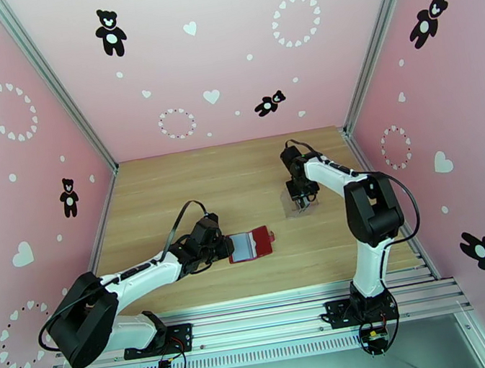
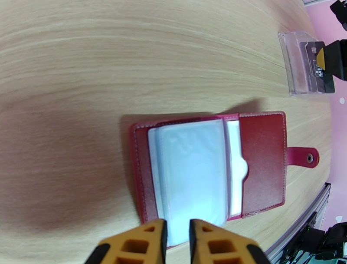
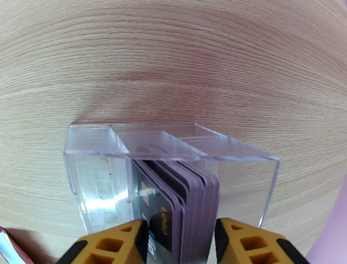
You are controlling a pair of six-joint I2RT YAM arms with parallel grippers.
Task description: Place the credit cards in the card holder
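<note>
The card holder (image 1: 253, 243) lies open on the table, dark red with a snap tab (image 2: 303, 156) and pale inner pockets (image 2: 191, 173). My left gripper (image 2: 178, 236) is at its left edge (image 1: 225, 246), jaws nearly together and pinching the edge of the inner pocket leaves. The credit cards (image 3: 182, 204), a stack of several grey and dark cards, stand on edge in a clear plastic case (image 3: 99, 173). My right gripper (image 3: 181, 241) reaches down over that case (image 1: 294, 208), with its fingers pressed against both sides of the stack.
The clear case (image 2: 299, 65) stands right of the table's middle, about a hand's width beyond the wallet. Pink walls close in the wooden table (image 1: 171, 192) on three sides. A metal rail (image 1: 261, 309) runs along the near edge.
</note>
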